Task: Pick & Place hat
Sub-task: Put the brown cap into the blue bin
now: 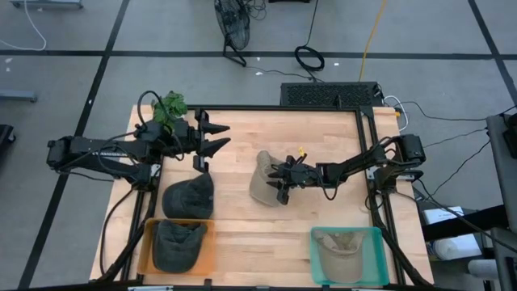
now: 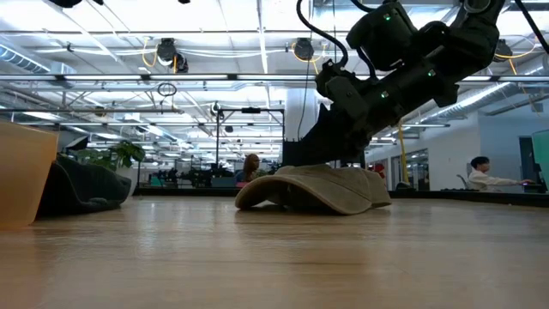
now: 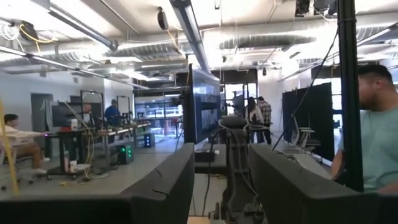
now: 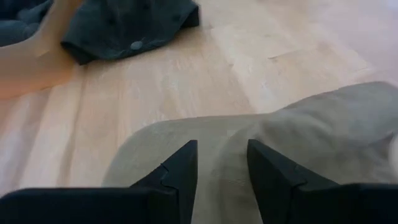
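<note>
From above, near the middle of the pale wooden worktop (image 1: 242,234), the right hand (image 1: 283,179) sits at the edge of a tan fabric cap (image 1: 262,179), which lies flat and apart from everything else; the step in hand looks like the pick, with the lift not yet made. A dark grey cap (image 1: 188,194) lies near the left side, another dark cap fills the orange tray (image 1: 147,250) at the front left, and a tan cap already rests in the teal bin (image 1: 378,255) at the front right, the likely drop point. The left hand (image 1: 208,139) hovers spread open over the back left of the worktop, waiting. Level with the worktop, the tan cap shows its brim resting on the wood and the right arm low over its crown. Past the left wrist, only the room beyond appears between parted fingers. Past the right wrist, two dark fingers (image 4: 180,168) stand slightly apart right at the cap's brim, not yet pinching fabric. I judge the next move calls for closing on the brim, lifting clear, then crossing open wood toward the teal bin, minding its raised rim.
</note>
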`<action>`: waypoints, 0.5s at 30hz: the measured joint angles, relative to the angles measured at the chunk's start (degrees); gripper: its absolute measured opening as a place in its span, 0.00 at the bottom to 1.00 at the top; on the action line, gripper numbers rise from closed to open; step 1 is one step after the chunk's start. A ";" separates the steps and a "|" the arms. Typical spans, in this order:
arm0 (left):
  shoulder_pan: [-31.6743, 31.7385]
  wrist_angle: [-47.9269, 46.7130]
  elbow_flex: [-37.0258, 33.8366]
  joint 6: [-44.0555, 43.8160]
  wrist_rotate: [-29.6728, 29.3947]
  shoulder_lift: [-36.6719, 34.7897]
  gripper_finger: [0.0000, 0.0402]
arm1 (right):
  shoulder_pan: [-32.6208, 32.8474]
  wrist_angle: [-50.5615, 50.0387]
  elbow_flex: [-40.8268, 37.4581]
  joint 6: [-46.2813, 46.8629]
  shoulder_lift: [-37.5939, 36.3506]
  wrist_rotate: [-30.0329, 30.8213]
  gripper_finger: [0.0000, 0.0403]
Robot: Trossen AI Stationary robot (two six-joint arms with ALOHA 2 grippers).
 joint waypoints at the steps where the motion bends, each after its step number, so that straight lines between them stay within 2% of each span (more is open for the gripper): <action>1: 0.00 -0.09 0.00 -0.16 -0.01 0.01 0.41 | 0.02 -0.23 0.00 0.02 0.00 -0.36 0.30; 9: -0.09 -0.41 0.00 -3.05 -0.01 0.02 0.41 | 0.02 -7.65 0.05 2.98 -0.07 0.80 0.30; 15: -0.33 -1.52 0.01 -5.96 -0.06 0.00 0.41 | 0.64 -8.87 0.11 0.50 -0.15 1.39 0.30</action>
